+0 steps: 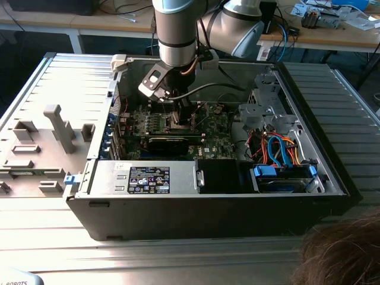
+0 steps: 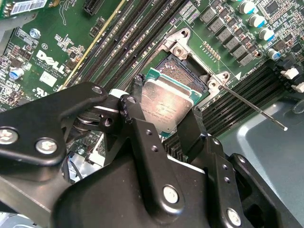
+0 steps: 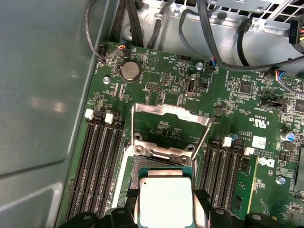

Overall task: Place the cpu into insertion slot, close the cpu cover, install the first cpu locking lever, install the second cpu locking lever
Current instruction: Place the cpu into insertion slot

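The cpu is pinched by two opposite edges between the black fingers of the gripper, silvery top up. It sits over the near part of the insertion slot. The slot's dark pin field is exposed on the far side, and I cannot tell whether the chip is seated. The cpu cover stands open just beyond the slot, and green motherboard shows through its window. One thin locking lever is swung free and angles away from a slot corner. Long black memory slots flank the socket on both sides, close to the fingers. A coin cell and black cables lie farther off. In the exterior view the arm reaches down into the open computer case. A grey fixture tray lies at the exterior view's left, blue and orange cables at its right, and a person's hair is at the near edge.
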Available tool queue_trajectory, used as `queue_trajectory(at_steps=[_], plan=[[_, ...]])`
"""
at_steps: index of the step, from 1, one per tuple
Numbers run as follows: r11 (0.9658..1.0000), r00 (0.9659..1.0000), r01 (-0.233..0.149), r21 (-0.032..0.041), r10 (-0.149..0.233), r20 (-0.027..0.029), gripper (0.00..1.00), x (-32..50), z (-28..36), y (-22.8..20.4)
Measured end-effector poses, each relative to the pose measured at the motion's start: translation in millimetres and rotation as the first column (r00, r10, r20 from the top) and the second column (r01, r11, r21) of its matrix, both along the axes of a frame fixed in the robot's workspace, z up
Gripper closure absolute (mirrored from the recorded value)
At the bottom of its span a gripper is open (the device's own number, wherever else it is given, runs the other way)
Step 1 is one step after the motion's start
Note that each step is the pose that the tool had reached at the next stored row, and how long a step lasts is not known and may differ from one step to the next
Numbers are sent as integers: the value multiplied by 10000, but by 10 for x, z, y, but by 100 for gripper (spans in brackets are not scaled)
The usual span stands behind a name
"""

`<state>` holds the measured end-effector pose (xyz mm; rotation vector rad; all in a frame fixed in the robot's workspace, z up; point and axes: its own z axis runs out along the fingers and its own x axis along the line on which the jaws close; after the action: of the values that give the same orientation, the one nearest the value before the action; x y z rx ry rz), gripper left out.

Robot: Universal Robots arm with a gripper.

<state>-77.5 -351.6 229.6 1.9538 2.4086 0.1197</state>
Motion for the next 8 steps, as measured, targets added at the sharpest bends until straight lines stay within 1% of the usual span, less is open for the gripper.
queue_trajectory(at_steps=[8], plan=[[9999,9999,101,0,-101,-1,46,0,-2,0]])
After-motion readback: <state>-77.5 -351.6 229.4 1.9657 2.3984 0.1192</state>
